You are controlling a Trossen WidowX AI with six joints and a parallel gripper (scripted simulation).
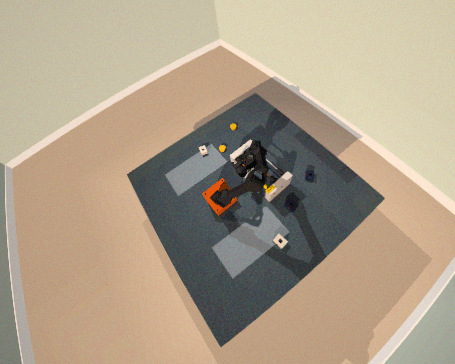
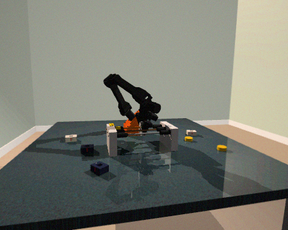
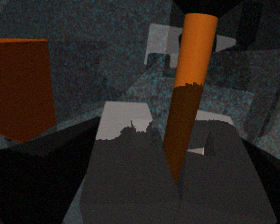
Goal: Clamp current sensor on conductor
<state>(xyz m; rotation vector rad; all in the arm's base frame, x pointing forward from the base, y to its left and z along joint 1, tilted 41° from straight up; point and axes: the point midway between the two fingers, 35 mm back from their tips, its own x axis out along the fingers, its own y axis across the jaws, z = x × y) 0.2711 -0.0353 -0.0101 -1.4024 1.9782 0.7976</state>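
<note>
In the wrist view the grey split-core current sensor [image 3: 130, 160] sits round an orange conductor [image 3: 192, 75], which runs through the gap between its two halves. My gripper [image 3: 165, 132] [image 2: 148, 127] [image 1: 258, 170] is low over the conductor rig. Its dark fingers press on the sensor's left and right sides. The rig spans two white posts [image 2: 111, 139] [image 2: 169, 135]. A yellow marker [image 2: 111, 124] [image 1: 270, 189] sits on top of the left post. The sensor's arrow and the LOAD label are not readable.
The arm's orange base [image 2: 132, 126] [image 1: 219, 196] [image 3: 25, 90] stands just behind the rig. Two dark blue blocks [image 2: 87, 149] [image 2: 99, 167] lie front left. Small white blocks [image 2: 71, 138] [image 2: 191, 132] and yellow discs [image 2: 188, 138] [image 2: 221, 148] lie to the sides.
</note>
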